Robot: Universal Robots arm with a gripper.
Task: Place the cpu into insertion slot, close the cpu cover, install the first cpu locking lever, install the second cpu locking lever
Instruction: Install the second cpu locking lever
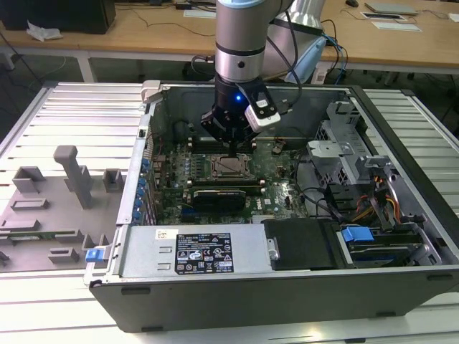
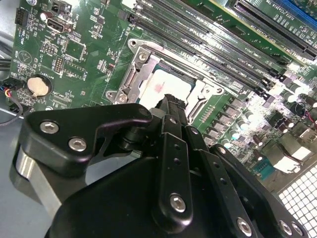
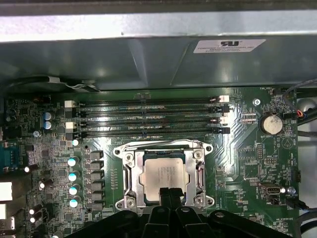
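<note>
Pincer: my pincer (image 3: 170, 194) is narrow, fingertips together, empty, at the cpu's lower edge.
Cpu: the cpu (image 3: 165, 174) sits in the insertion slot (image 3: 130, 171), frame centre.

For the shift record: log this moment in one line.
gripper: over socket, tips at cpu edge | cpu: seated in insertion slot | cpu cover: closed over cpu

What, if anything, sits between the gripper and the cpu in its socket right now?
Nothing visible does. In the first wrist view the gripper hangs just over the near edge of the cpu, which already lies in the insertion slot with the cpu cover framing it. The memory slots lie beyond it, off to one side.
</note>
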